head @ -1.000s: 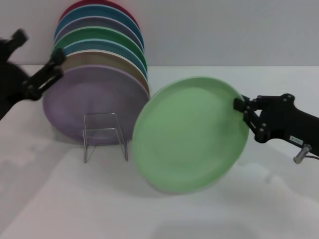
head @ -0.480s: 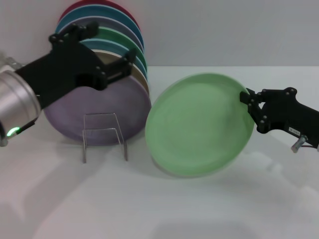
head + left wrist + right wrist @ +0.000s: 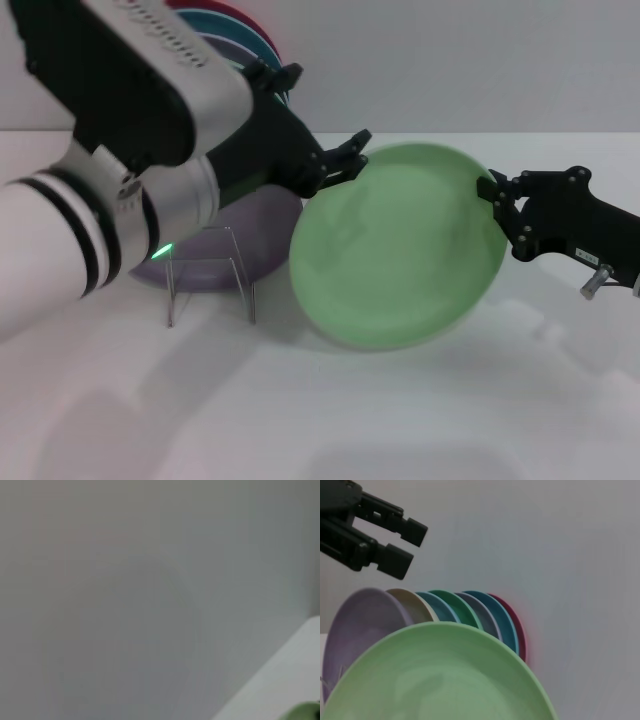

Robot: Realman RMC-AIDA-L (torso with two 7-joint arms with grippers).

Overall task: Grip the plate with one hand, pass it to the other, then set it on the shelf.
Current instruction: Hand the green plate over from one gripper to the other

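The pale mint-green plate (image 3: 400, 260) hangs tilted above the table, its face toward me. My right gripper (image 3: 493, 192) is shut on its right rim. My left gripper (image 3: 330, 105), on the thick arm with the green light, is open at the plate's upper left rim, one finger (image 3: 352, 148) just beside the edge; I cannot tell if it touches. The right wrist view shows the plate (image 3: 440, 675) close up and the left gripper (image 3: 412, 545) open above it. A sliver of the plate (image 3: 302, 712) shows in the left wrist view. The clear rack (image 3: 210, 275) stands left of the plate.
A row of upright plates stands behind the rack, the lavender plate (image 3: 262, 240) in front, mostly hidden by my left arm (image 3: 130, 90). In the right wrist view the row (image 3: 470, 615) runs from lavender to red. The white table (image 3: 350, 420) extends in front.
My left arm has swung in from the far left, across the plate row, to the mint plate's upper left rim. The right gripper has held the plate nearly still.
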